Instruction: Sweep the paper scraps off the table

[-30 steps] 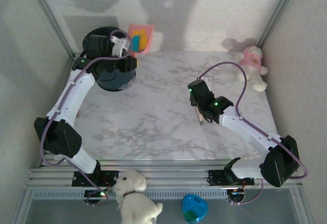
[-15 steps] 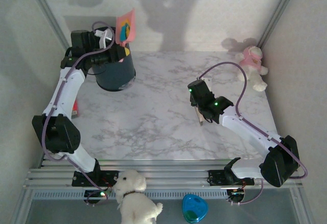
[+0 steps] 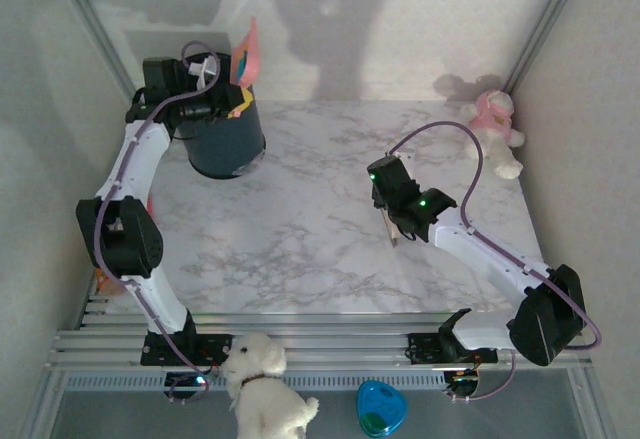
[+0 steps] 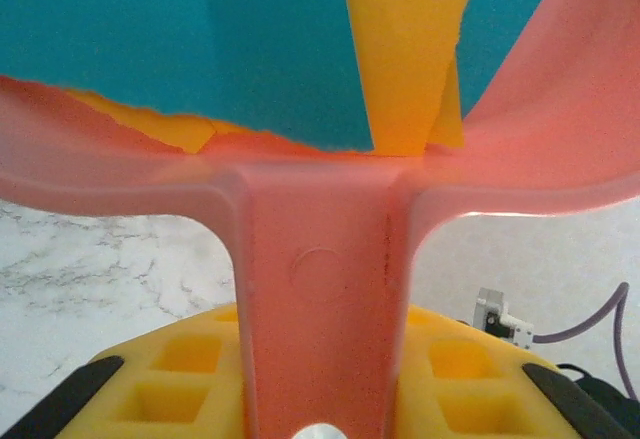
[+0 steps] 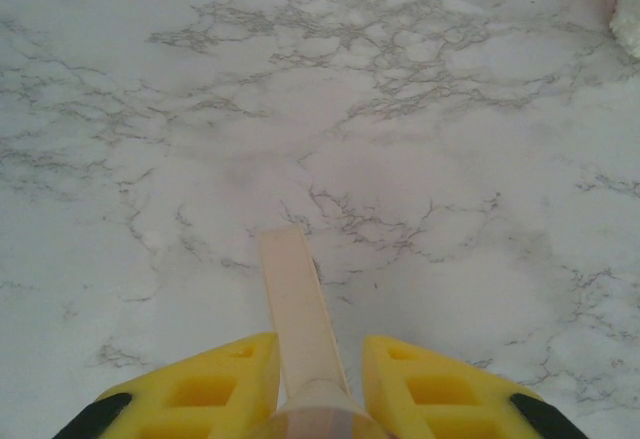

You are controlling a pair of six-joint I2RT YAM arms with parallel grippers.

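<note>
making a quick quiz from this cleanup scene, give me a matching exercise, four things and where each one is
Things:
1. pink dustpan
2. dark bin
3. pink plush toy
4. pale flat stick

Places:
A. far right corner of the table
B. clamped in the right gripper, low over the marble
C. held up in the left gripper
D. far left of the table, just below the dustpan

Pairs: 1-C, 2-D, 3-A, 4-B
</note>
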